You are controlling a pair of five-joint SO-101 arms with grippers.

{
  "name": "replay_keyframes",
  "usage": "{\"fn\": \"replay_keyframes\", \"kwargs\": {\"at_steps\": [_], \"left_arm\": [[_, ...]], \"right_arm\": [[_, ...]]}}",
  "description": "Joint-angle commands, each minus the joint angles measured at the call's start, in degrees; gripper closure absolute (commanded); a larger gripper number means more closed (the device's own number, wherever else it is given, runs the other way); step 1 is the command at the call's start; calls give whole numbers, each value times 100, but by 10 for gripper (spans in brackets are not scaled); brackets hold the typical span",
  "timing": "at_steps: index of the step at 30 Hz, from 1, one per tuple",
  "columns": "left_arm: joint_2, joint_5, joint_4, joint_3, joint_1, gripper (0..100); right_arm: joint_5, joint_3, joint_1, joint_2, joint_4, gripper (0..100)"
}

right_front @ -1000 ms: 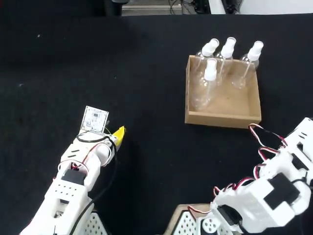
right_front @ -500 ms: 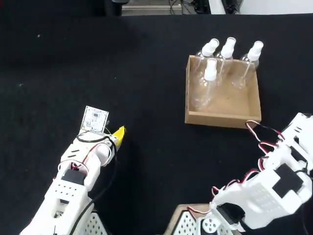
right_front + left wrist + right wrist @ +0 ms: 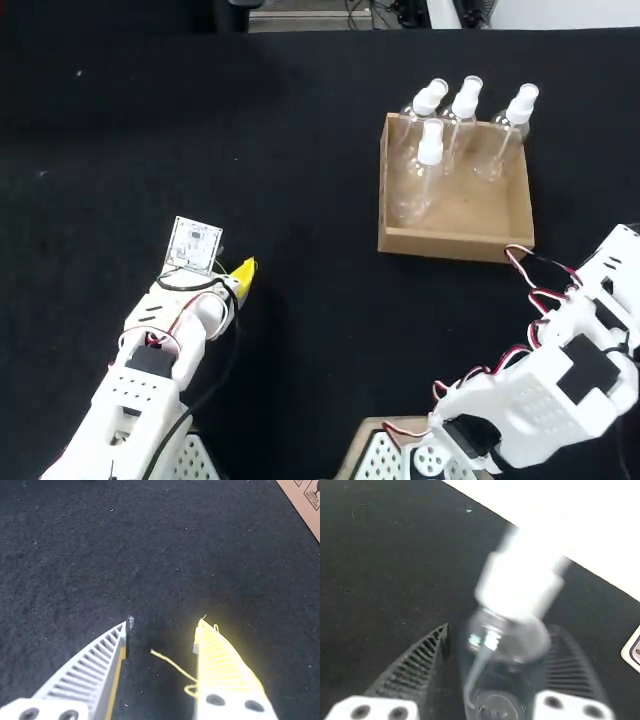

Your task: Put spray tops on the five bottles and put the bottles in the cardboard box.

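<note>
The right arm (image 3: 560, 390) has shifted a little since a second ago; the left arm (image 3: 160, 350) has stayed put. The left gripper (image 3: 162, 625) hovers over the black counter (image 3: 300, 150), fingers spread and empty. The cardboard box (image 3: 455, 243) holds four bottles (image 3: 418, 180) wearing spray tops. The right gripper (image 3: 500, 630) fingers are closing around the fifth bottle (image 3: 507, 647), its spray top (image 3: 520, 587) on.

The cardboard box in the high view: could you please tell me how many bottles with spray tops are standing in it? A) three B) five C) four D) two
C: the cardboard box holds four bottles, each topped in white, while the fifth bottle is between the right gripper's fingers.
</note>
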Motion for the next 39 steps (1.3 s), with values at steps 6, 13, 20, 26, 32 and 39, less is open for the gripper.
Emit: {"fn": "replay_keyframes", "kwargs": {"at_steps": [6, 13, 20, 26, 32, 39], "left_arm": [[-97, -35, -123, -84, 22, 787], [-97, -35, -123, -92, 22, 787], [-97, -35, -123, -92, 40, 787], [-97, -35, -123, -92, 31, 787], [-97, -35, -123, -75, 31, 787], [-97, -35, -123, -75, 31, 787]], "right_arm": [[-70, -347, 299, -66, -167, 988], [-703, -154, 571, -602, -26, 988], [-738, 444, 369, -2264, 563, 987], [-1626, 1112, -70, -3881, 1178, 987], [-1767, 1895, -1020, -5560, 1890, 987], [-1565, 2651, -2409, -6791, 1925, 987]]}}
